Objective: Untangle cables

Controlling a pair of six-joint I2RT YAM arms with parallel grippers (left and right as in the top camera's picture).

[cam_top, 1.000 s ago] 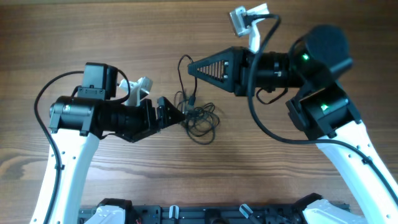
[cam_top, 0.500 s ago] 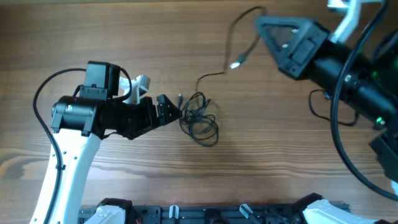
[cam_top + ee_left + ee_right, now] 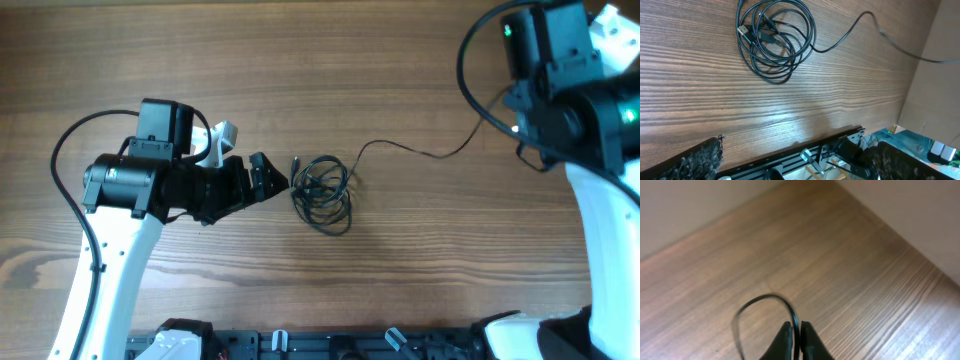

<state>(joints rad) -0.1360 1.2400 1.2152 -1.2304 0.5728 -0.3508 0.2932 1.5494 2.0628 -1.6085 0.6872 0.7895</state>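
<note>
The cables [image 3: 322, 190] lie as a small coiled bundle of thin black cords mid-table, also in the left wrist view [image 3: 772, 40]. One cord [image 3: 420, 150] runs out of the bundle to the right, toward my right arm [image 3: 565, 90], and shows in the left wrist view [image 3: 865, 20]. My left gripper [image 3: 268, 177] is open and empty just left of the bundle; its fingers [image 3: 695, 162] stand wide apart. My right gripper [image 3: 795, 335] is shut on the thin black cord [image 3: 765, 300], which loops out above its tips over the table's far right corner.
The wooden table [image 3: 400, 260] fills the view. A black rail with fittings [image 3: 340, 345] runs along the front edge, also seen in the left wrist view [image 3: 830, 150]. The right arm's thicker black cable [image 3: 480, 70] hangs by the stretched cord.
My right arm has swung down and to the far right, drawing one cord out of the bundle into a long line. The left arm has stayed put.
</note>
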